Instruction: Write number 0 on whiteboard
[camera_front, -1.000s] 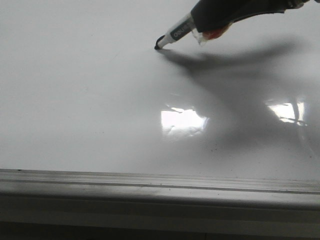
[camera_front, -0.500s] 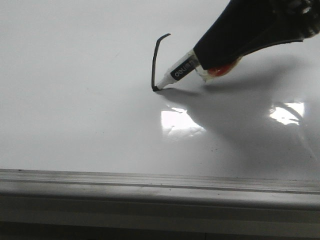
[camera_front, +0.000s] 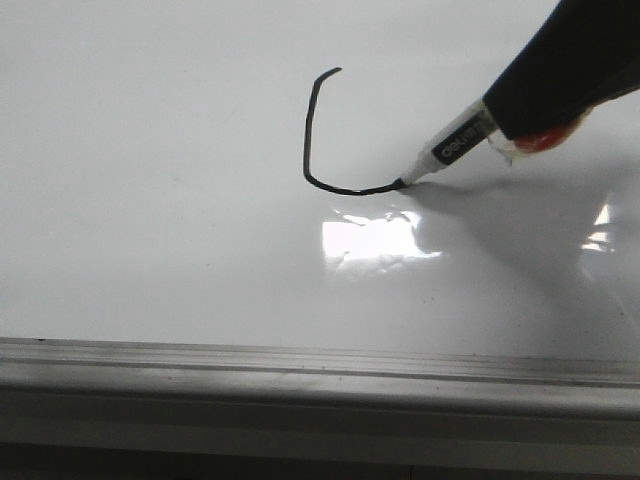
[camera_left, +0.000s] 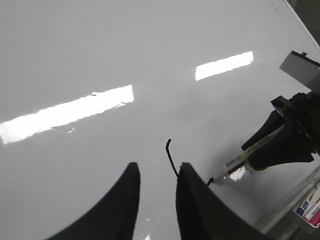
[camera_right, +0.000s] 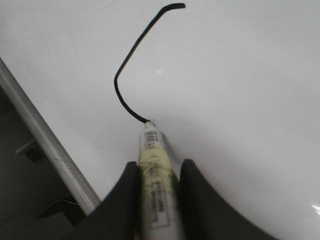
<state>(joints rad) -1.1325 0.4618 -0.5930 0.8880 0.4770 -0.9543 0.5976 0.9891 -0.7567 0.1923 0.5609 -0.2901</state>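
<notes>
The whiteboard (camera_front: 150, 200) fills the front view. On it is a thin black stroke (camera_front: 308, 140), an open curve running down from a small hook and then bending right. No closed number 0 shows. My right gripper (camera_front: 505, 120) is shut on a white marker (camera_front: 450, 150) whose tip touches the stroke's right end. In the right wrist view the gripper (camera_right: 157, 167) clamps the marker (camera_right: 151, 142), with the stroke (camera_right: 132, 50) ahead. My left gripper (camera_left: 157, 172) is open and empty above the board; its view shows the stroke (camera_left: 171, 155) and the marker (camera_left: 237, 162).
A grey metal frame rail (camera_front: 320, 375) runs along the board's near edge and also shows in the right wrist view (camera_right: 45, 145). Bright light patches (camera_front: 365, 240) reflect off the board. A ledge with more markers (camera_left: 306, 209) sits beyond the board's edge.
The marker tip has travelled down from the hook and then right, drawing the stroke's left side and bottom. The right gripper has shifted right with it.
</notes>
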